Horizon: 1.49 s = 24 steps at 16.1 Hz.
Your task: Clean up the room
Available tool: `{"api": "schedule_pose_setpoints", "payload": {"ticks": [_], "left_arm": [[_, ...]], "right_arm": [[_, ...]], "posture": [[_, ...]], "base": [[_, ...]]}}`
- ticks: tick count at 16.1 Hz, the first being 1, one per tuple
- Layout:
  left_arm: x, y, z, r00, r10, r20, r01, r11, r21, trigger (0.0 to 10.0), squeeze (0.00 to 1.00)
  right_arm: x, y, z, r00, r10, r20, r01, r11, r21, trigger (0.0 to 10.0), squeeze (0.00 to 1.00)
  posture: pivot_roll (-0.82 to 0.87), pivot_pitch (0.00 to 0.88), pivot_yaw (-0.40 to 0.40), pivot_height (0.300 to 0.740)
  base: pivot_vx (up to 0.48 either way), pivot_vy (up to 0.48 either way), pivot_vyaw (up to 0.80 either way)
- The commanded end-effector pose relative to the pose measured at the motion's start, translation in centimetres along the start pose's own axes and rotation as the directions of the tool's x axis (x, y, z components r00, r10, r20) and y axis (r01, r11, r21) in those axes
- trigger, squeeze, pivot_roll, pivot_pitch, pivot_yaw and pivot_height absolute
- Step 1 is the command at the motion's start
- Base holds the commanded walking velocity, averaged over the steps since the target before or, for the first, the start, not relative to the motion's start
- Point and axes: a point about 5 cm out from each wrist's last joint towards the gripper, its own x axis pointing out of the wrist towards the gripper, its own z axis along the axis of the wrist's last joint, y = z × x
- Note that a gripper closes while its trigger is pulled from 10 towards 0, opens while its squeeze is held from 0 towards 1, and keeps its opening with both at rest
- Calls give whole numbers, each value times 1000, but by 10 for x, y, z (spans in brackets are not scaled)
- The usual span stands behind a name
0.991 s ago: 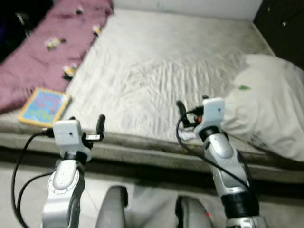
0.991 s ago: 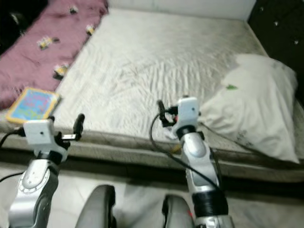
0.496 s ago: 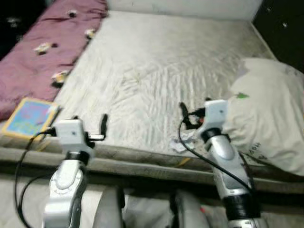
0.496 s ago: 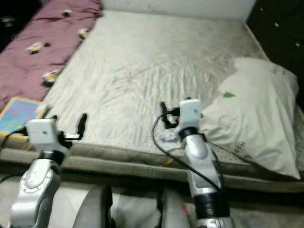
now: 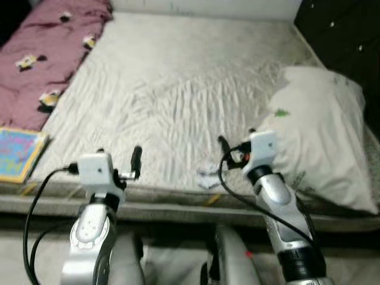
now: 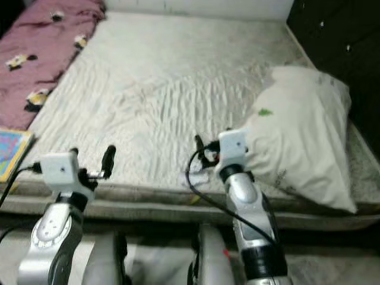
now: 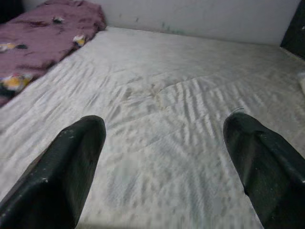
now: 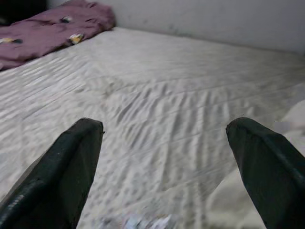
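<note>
Two tools, left tool (image 7: 162, 162) and right tool (image 8: 164, 167), spread wide, empty, over wrinkled quilted mattress (image 5: 178, 77).

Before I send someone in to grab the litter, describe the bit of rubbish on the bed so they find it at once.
Start at the wide pale mattress and go to its near edge, left of the big white pillow. There, just in front of the right pincer, lies a small crumpled white wrapper. It is the only loose scrap on the bare sheet; the colourful book lies far off to the left.
</note>
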Motion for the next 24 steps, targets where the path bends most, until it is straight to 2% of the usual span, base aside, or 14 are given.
{"api": "schedule_pose_setpoints", "payload": {"ticks": [1,2,6,8,11,12,13,14,17,19,22,24], "left_arm": [[-5,2,1,1000,-5,-12,5,1000,8,10000,0],[-7,2,2,1000,-2,-21,3,1000,29,10000,0],[-16,5,8,999,30,-31,-29,999,46,10000,0],[-21,4,9,998,55,-37,-51,994,101,10000,0],[-36,-4,12,998,37,-59,-35,999,40,10000,0],[-39,-6,13,997,38,-68,-35,998,47,10000,0],[-42,-7,14,997,41,-71,-37,998,51,10000,0],[-46,-6,15,995,57,-79,-54,997,51,10000,0],[-51,-6,18,994,65,-87,-61,997,50,10000,0],[-51,-8,19,994,63,-95,-58,997,52,10000,0],[-50,-9,19,993,64,-97,-59,997,52,10000,0],[-49,-10,20,993,63,-95,-58,997,54,10000,0]], "right_arm": [[2,4,-3,1000,20,-22,-20,1000,1,10000,0],[5,9,-5,999,44,-32,-44,999,18,10000,0],[8,22,-10,993,106,-45,-105,994,17,10000,0],[16,34,-15,987,151,-50,-150,988,25,10000,0],[30,57,-8,975,221,-11,-220,974,45,10000,0],[34,64,-5,969,248,17,-248,967,52,10000,0],[35,65,-5,969,245,16,-245,968,52,10000,0],[43,72,-5,969,247,14,-248,967,54,10000,0],[52,77,0,971,236,36,-238,970,56,10000,0],[67,84,10,976,208,57,-210,977,33,10000,0],[78,91,17,985,166,46,-167,986,16,10000,0],[85,95,20,993,119,20,-118,993,-28,10000,0]], "posture": [[48,132,-49,544],[52,166,-43,544],[77,202,-46,544],[96,222,-52,544],[119,272,-46,544],[125,278,-47,529],[144,288,-49,519],[159,299,-48,509],[170,303,-50,509],[175,307,-53,509],[179,306,-58,509],[186,298,-63,509]], "base": [[0,0,0],[0,0,0],[0,0,0],[0,0,0],[0,0,0],[0,0,0],[0,0,0],[0,0,0],[0,0,0],[0,0,0],[0,0,0],[0,0,0]]}}
